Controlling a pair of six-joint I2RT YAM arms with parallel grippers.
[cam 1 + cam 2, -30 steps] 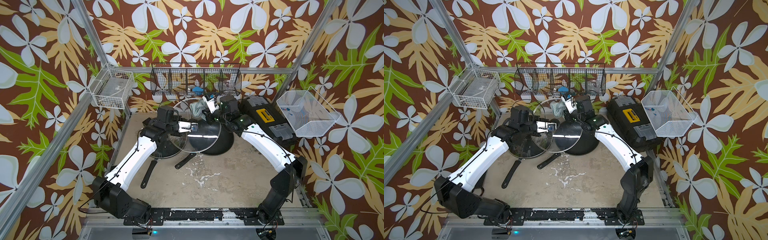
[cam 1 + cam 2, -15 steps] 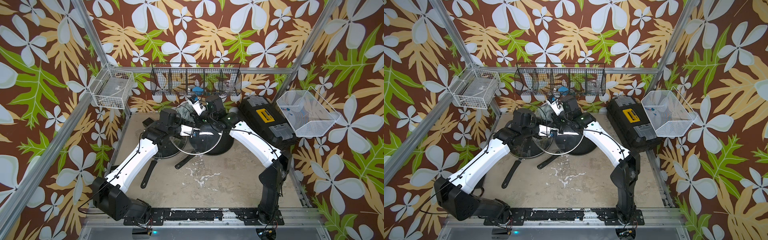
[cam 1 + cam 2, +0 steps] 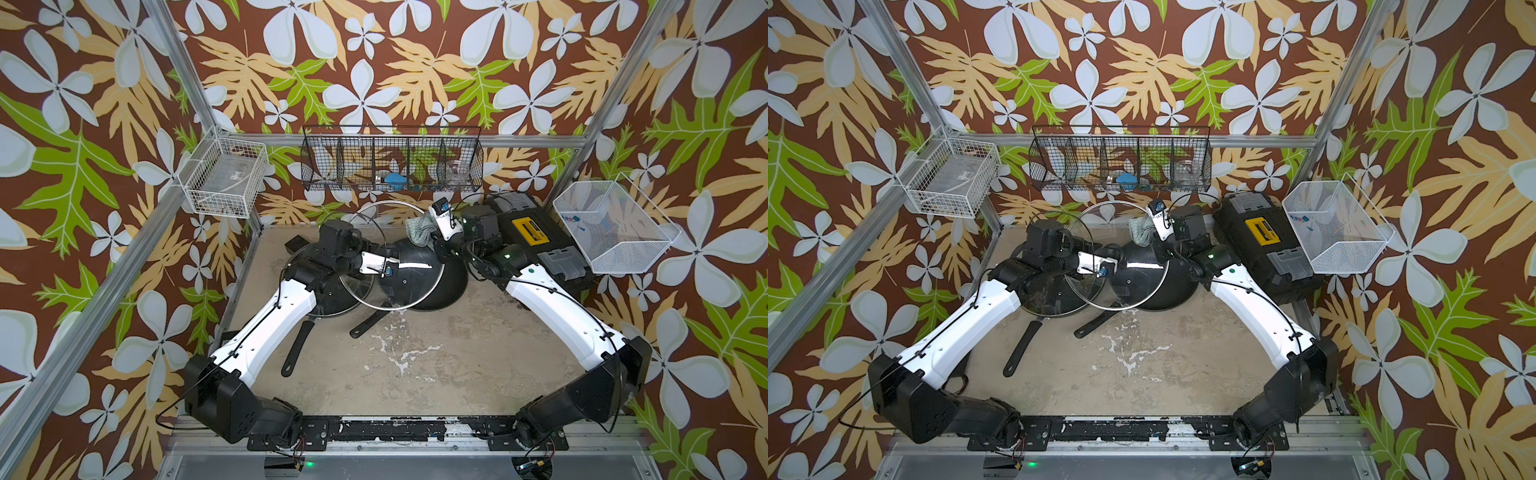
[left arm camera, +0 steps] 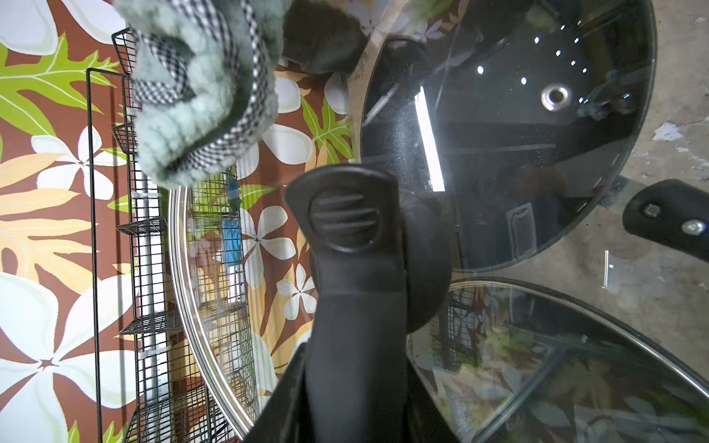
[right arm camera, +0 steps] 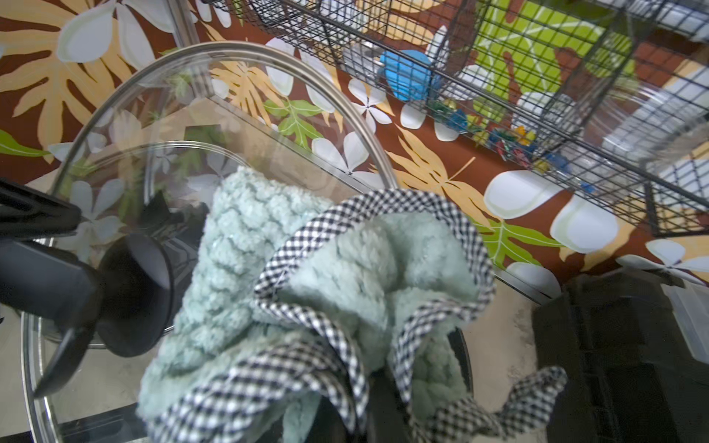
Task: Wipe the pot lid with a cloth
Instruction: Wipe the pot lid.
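The wiping step is in hand: the left end effector (image 3: pixel 394 268) is clamped on the black knob (image 5: pixel 134 295) of the glass pot lid (image 3: pixel 380 220) and holds it up on edge over the tabletop (image 3: pixel 415 365) at frame centre. The right end effector (image 3: pixel 432 240) is closed on the bunched cloth (image 3: pixel 419 230) at the lid's upper-right rim in both top views. Whether fabric actually presses on glass there I cannot tell. So the next move, as I judge it, calls for setting the cloth flat against the pane and sweeping across it, with the left grip steady against that push. The right wrist view adds what the top views lack: the cloth sits on the knob side of the glass, just beside the knob, and hides the jaws that hold it. The left wrist view shows one finger (image 4: pixel 345 214) against the knob. Only the top views take in the whole lid at once, and the frying pan (image 3: pixel 297 349) below it at centre left.
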